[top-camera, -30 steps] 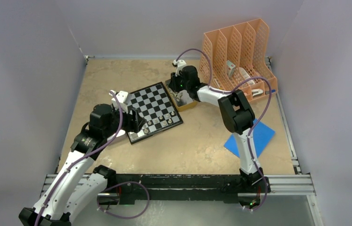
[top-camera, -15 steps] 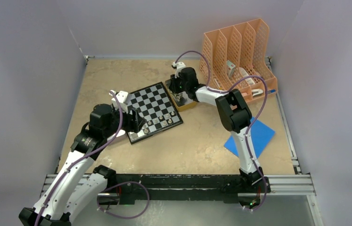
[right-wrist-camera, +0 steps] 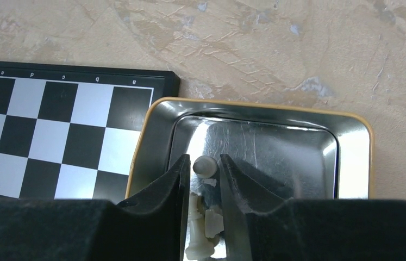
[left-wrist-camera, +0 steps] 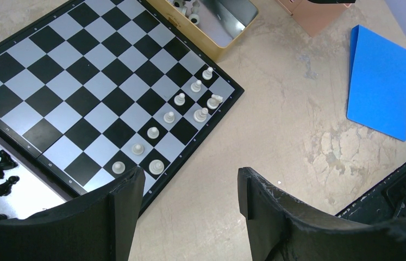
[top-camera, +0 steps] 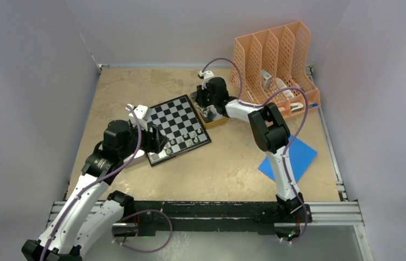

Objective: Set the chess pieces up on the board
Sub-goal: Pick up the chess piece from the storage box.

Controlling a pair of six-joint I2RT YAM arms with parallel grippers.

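Beige table bears board, tin, blue sheet, orange rack.

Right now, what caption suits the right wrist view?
Right gripper straddles a pale chess piece at the metal tray beside the board.

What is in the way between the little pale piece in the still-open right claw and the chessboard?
Only the raised side of the tin tray, which lies between the pale piece in the still-open right claw and the board. Past that rim, the nearest squares look bare.
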